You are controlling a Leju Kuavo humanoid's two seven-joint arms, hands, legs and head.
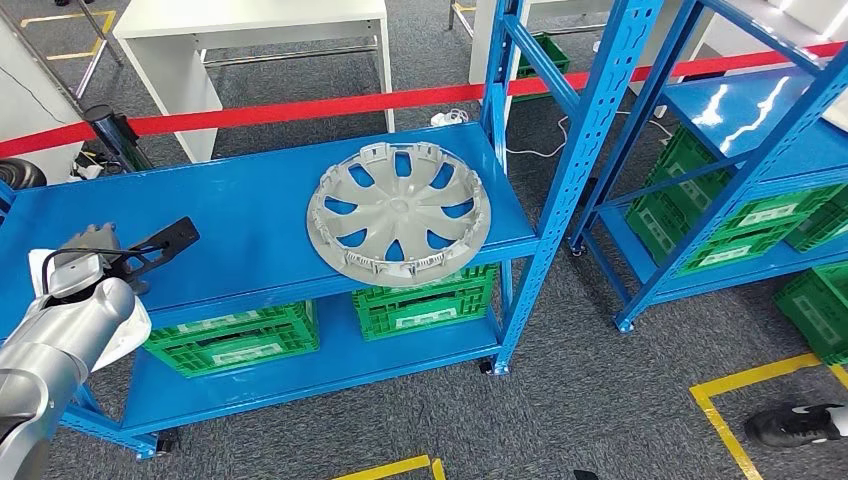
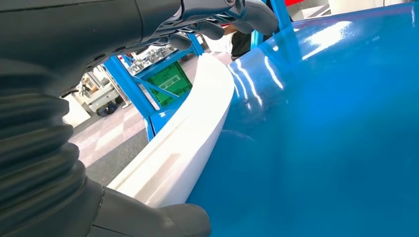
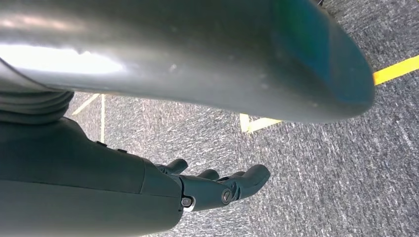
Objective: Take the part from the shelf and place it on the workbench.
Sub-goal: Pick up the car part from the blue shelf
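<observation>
The part, a grey wheel cover [image 1: 400,212], lies flat on the top deck of the blue shelf [image 1: 250,215], near its right end. My left hand [image 1: 130,255] hovers over the left end of that deck, dark fingers stretched out toward the cover and holding a white curved piece, well short of the cover. In the left wrist view the left hand [image 2: 197,17] sits just above the glossy blue deck [image 2: 321,138], around the white curved piece [image 2: 188,143]. My right hand [image 3: 217,187] hangs over the grey carpet, fingers loosely apart and empty.
Green crates [image 1: 425,300] fill the shelf's lower level. A white table [image 1: 250,20] stands behind a red barrier tape [image 1: 300,105]. A second blue shelf [image 1: 760,110] with green crates is at the right. A person's shoe [image 1: 795,425] shows by yellow floor tape.
</observation>
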